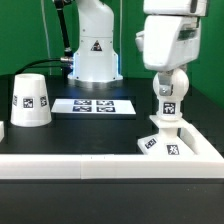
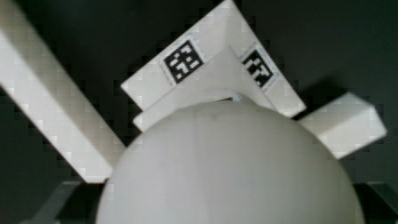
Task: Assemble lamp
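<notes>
Black tabletop, white rail (image 1: 60, 160) along the frame's bottom. At lower right the base (image 1: 150, 145) sits in the corner, with the bulb (image 1: 168, 104) upright on it under the gripper (image 1: 168, 78); the jaws are clamped on it. If the stem's off-axis it could jam or topple; the shade (image 1: 30, 100) waits at mid left.

Even indoor light, low-resolution frames, wrist view softly blurred

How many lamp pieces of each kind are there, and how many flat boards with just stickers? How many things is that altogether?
shade: 1
bulb: 1
base: 1
marker board: 1
Total: 4
</notes>
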`<state>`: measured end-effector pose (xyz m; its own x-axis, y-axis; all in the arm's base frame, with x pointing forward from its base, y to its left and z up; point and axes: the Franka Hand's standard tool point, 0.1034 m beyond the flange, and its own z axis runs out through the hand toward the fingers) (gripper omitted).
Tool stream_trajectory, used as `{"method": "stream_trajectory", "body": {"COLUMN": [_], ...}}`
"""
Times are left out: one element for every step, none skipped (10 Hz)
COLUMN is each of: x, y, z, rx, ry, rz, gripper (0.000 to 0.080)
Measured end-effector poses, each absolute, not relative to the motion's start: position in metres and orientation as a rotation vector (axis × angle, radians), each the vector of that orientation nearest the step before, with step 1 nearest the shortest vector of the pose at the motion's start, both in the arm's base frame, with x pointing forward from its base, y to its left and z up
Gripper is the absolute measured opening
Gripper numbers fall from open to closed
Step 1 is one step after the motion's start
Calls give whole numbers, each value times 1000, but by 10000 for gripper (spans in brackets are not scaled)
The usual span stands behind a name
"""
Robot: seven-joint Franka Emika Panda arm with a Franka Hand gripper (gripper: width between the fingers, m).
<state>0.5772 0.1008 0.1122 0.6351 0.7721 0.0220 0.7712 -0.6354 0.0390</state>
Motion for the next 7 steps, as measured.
{"method": "stream_trajectory", "body": {"x": [577,577,577,577,578,578,578], "y": [102,105,107,108,108,108,108], "z": [112,113,113,114,114,114,114], "rx": [2877,2952,3016,3052,3071,3087,3101], "ry": [1200,1008,806,669,578,492,411], "rz": [59,58,64,63,63,65,66], "gripper": [577,578,579,579,579,579,579]}}
